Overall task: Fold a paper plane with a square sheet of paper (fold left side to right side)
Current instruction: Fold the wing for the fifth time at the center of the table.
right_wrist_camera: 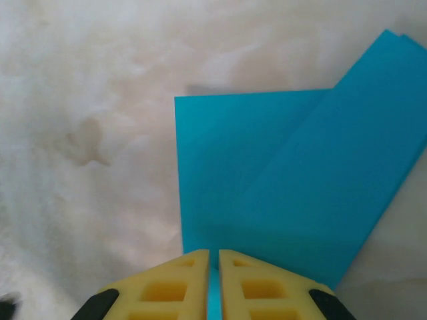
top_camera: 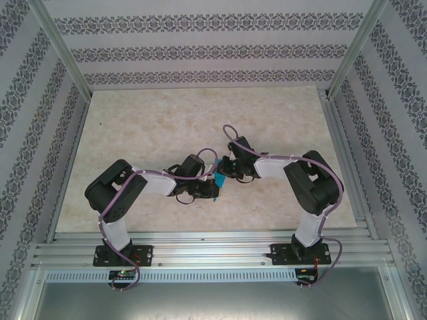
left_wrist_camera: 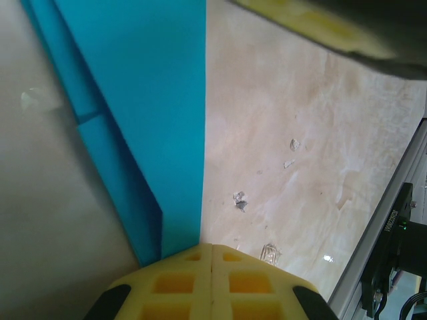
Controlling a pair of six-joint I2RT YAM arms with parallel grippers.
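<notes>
The square sheet of paper (top_camera: 217,181), bright cyan-blue, sits mid-table between my two grippers. In the left wrist view the paper (left_wrist_camera: 153,100) runs away from my left gripper (left_wrist_camera: 212,248), whose yellow jaws are shut on its near corner, with a darker folded layer beneath. My left gripper (top_camera: 213,189) reaches in from the left. In the right wrist view the paper (right_wrist_camera: 280,180) shows one flap folded slantwise over a flat layer. My right gripper (right_wrist_camera: 214,255) is shut to a thin slit over the paper's near edge, with blue showing through. My right gripper (top_camera: 223,174) comes in from the right.
The beige marbled table (top_camera: 167,127) stretches back to patterned walls. An aluminium rail (top_camera: 213,250) carrying both arm bases runs along the front edge, and a side rail (left_wrist_camera: 373,253) shows in the left wrist view. A blurred yellow finger (left_wrist_camera: 320,27) of the right gripper hangs close by.
</notes>
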